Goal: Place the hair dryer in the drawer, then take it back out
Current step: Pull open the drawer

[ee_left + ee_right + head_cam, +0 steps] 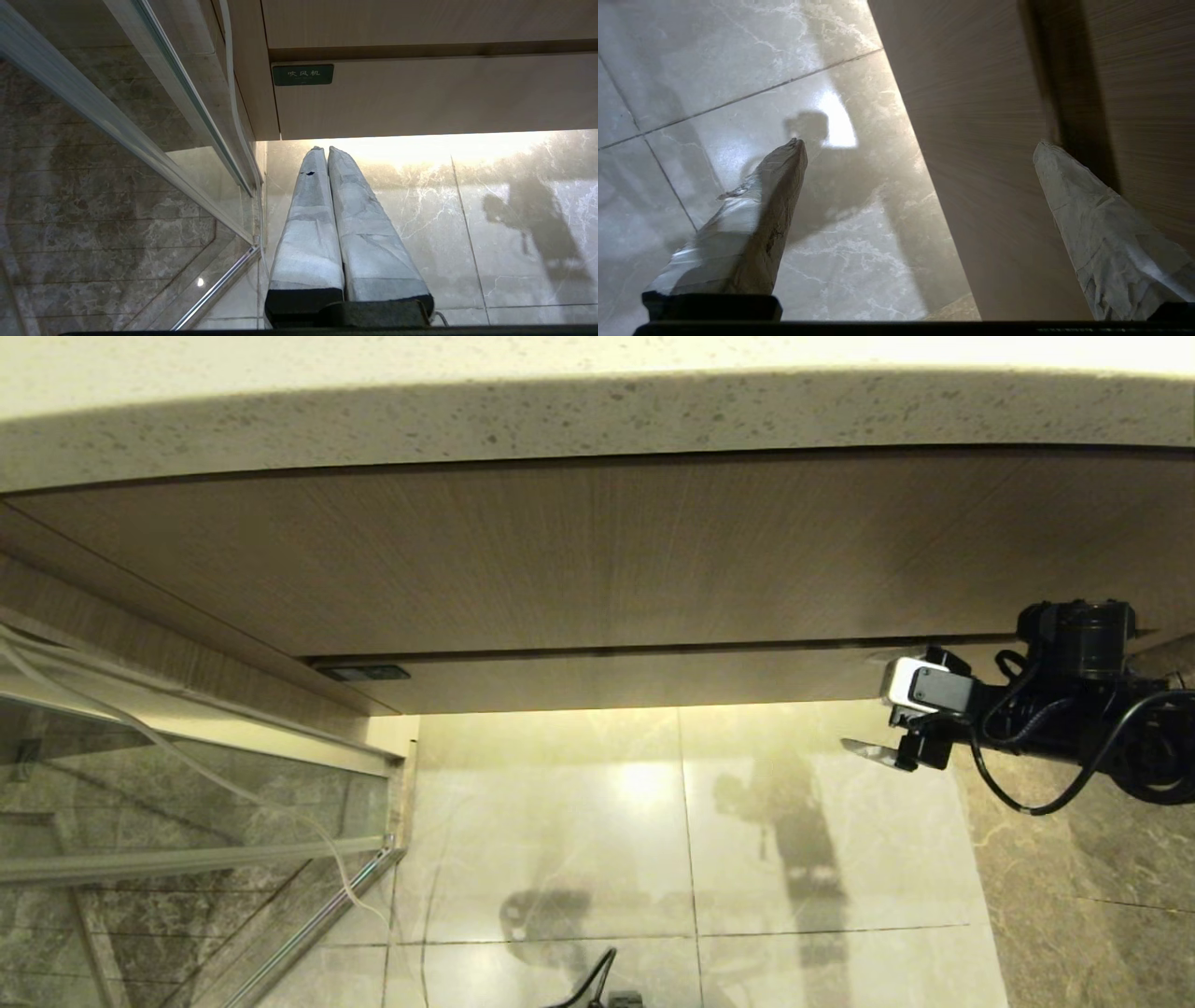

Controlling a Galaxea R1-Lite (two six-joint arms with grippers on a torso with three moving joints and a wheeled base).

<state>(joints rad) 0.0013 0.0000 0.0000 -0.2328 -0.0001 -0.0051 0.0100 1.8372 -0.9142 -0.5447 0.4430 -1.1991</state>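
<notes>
The hair dryer is not in view. The drawer (635, 681) is pushed in, and only its narrow wood-grain front shows under the taller panel. A small dark label (302, 74) sits at the front's left end. My right gripper (878, 709) hovers open at the right end of the drawer front. In the right wrist view its fingers (775, 210) stand wide apart, one over the floor and one before the wood-grain face (994, 163), with nothing between them. My left gripper (325, 150) is shut and empty, low over the floor below the label.
A speckled stone counter (597, 411) overhangs the tall wood-grain panel (597, 551). A glass shower door with a metal frame (187, 821) stands at the left. Glossy marble floor tiles (653, 859) spread below the cabinet.
</notes>
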